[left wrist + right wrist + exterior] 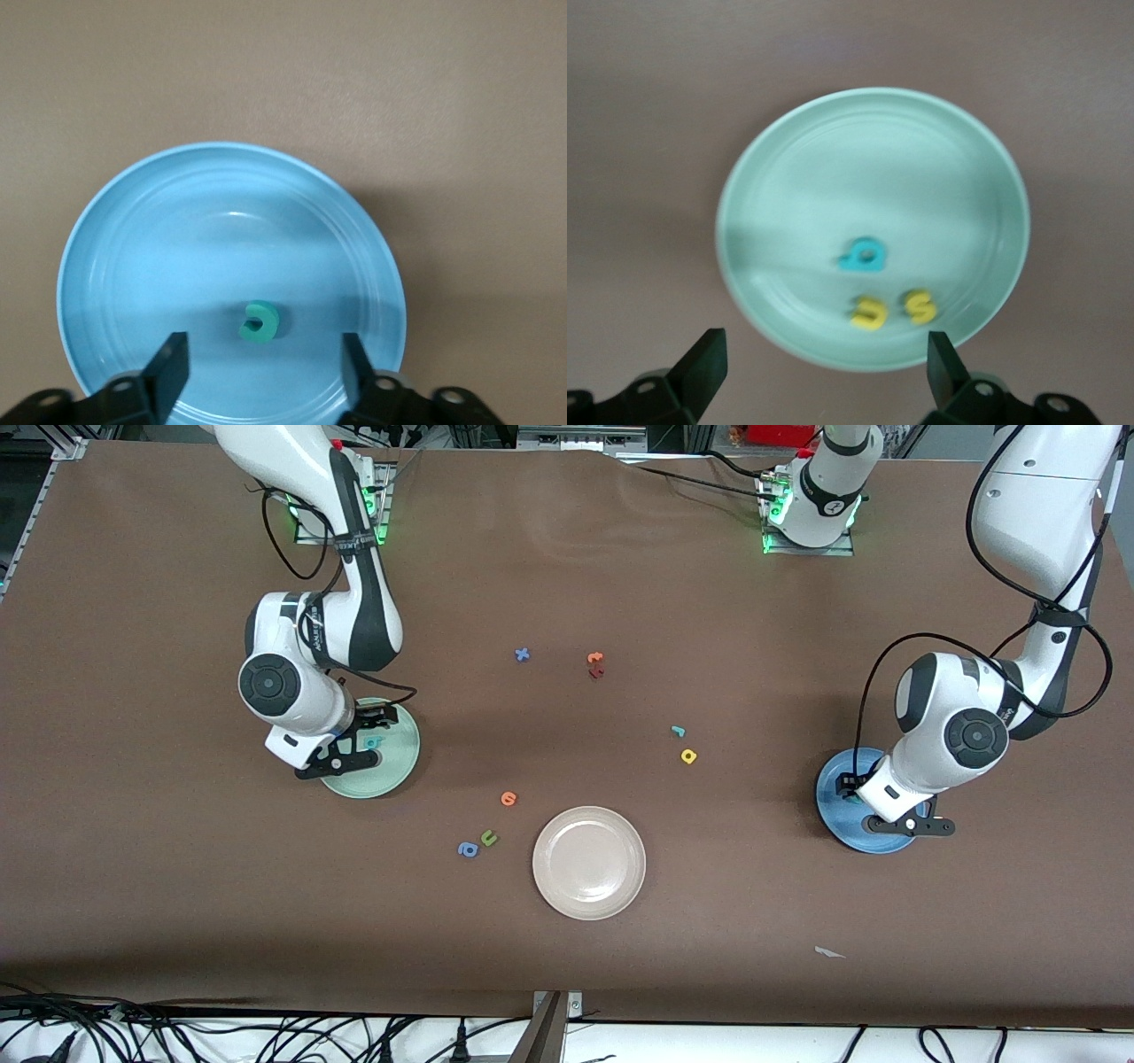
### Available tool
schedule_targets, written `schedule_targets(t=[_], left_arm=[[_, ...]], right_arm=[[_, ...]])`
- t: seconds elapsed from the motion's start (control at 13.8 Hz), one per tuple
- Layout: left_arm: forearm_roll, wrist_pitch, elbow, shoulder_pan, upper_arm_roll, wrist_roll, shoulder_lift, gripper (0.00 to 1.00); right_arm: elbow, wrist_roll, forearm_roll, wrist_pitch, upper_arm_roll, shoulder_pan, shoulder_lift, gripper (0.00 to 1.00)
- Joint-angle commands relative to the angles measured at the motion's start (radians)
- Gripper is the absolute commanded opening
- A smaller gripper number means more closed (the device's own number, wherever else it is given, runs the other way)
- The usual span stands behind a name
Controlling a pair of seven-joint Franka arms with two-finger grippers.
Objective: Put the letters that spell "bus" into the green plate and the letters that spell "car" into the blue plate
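Teal foam, the c (260, 321), lies loose in the blue plate (133, 204) directly under the left gripper (264, 365), whose fingers (170, 363) stand wide and hold nothing; I judge it just dropped. Over the green plate (957, 159) the right gripper (824, 363) hangs with fingers (704, 359) spread wide and empty, above the teal b (864, 256), yellow u (871, 312) and yellow s (920, 306) lying together inside, so "bus" looks finished. Measured from the cream-white plate (589, 862), the teal r (678, 732) and yellow a (688, 756) sit on the desk (567, 974) farther from the front camera, toward the blue plate, likely next.
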Motion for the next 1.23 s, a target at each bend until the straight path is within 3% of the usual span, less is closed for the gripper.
schedule_targets(t=[0.0,0.22,0.51,0.65,1.16], left_arm=[[0.031,-0.012,0.031,0.005,-0.005,-0.001,0.005,1.00],[0.030,-0.012,0.048,0.005,-0.005,-0.004,0.009,1.00],[0.030,-0.012,0.049,0.005,-0.005,0.001,0.006,1.00],[0.030,-0.012,0.049,0.005,-0.005,-0.001,0.006,1.00],[0.030,-0.012,0.051,0.005,-0.005,0.002,0.003,1.00]], right_arm=[[0.151,0.074,0.014,-0.104,-0.003,-0.020,0.015,1.00],[0.284,0.114,0.005,-0.183,-0.041,-0.069,0.002,1.00],[0.474,0.116,0.009,-0.518,-0.195,-0.064,-0.010,1.00],[0.542,0.114,0.015,-0.589,-0.256,-0.060,-0.034,1.00],[0.600,0.186,-0.080,-0.593,-0.272,-0.043,-0.068,1.00]])
